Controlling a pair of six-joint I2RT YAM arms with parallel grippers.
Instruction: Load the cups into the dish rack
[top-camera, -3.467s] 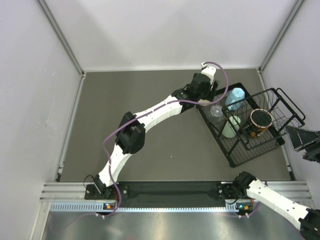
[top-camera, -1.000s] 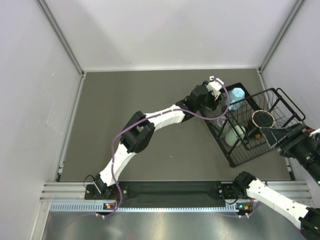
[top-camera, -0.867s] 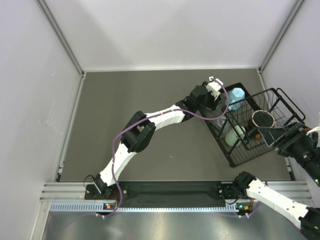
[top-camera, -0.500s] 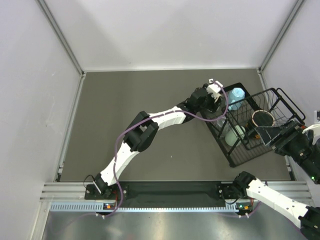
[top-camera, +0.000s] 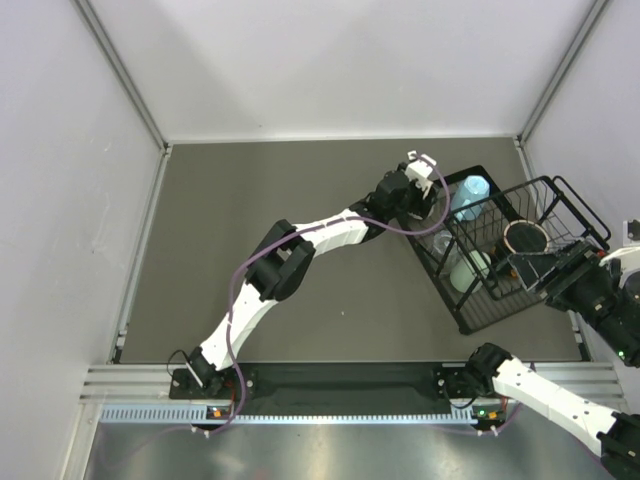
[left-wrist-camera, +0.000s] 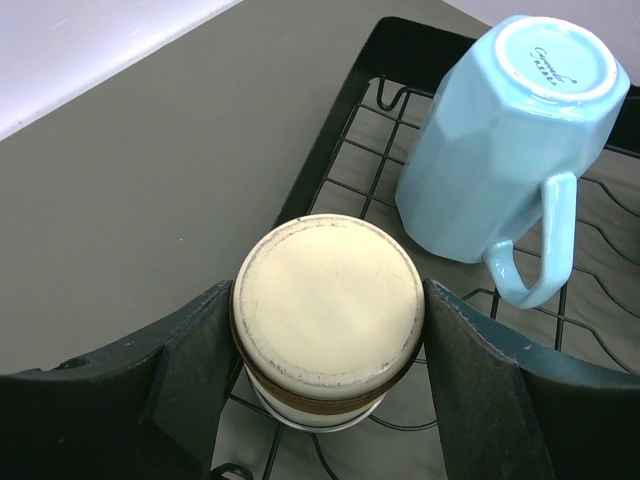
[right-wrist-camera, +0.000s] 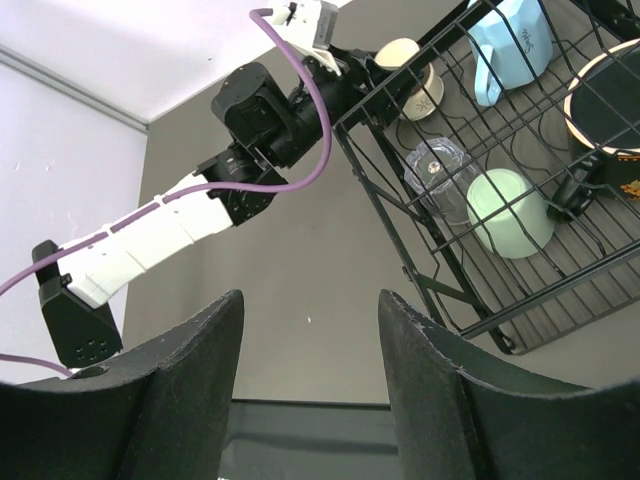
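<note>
1. Here, the left gripper (left-wrist-camera: 330, 300) is clamped on a cream cup (left-wrist-camera: 325, 325), a finger (left-wrist-camera: 195, 370) pressed to each side. The cup is base up, over the far left corner of the rack (left-wrist-camera: 325, 150).
2. Just right of it a blue mug (left-wrist-camera: 490, 140) stands upside down on the rack wires, handle towards the wrist camera.
3. Nearer the arms, a clear cup (right-wrist-camera: 435, 165) and a mint tumbler (right-wrist-camera: 510, 225) sit side by side in the rack, close together.
4. A dark mug (top-camera: 523, 238) stands base up beneath the raised basket.
5. The right gripper (right-wrist-camera: 310, 300) hangs near the rack's near right side, fingers spread and holding nothing.
</note>
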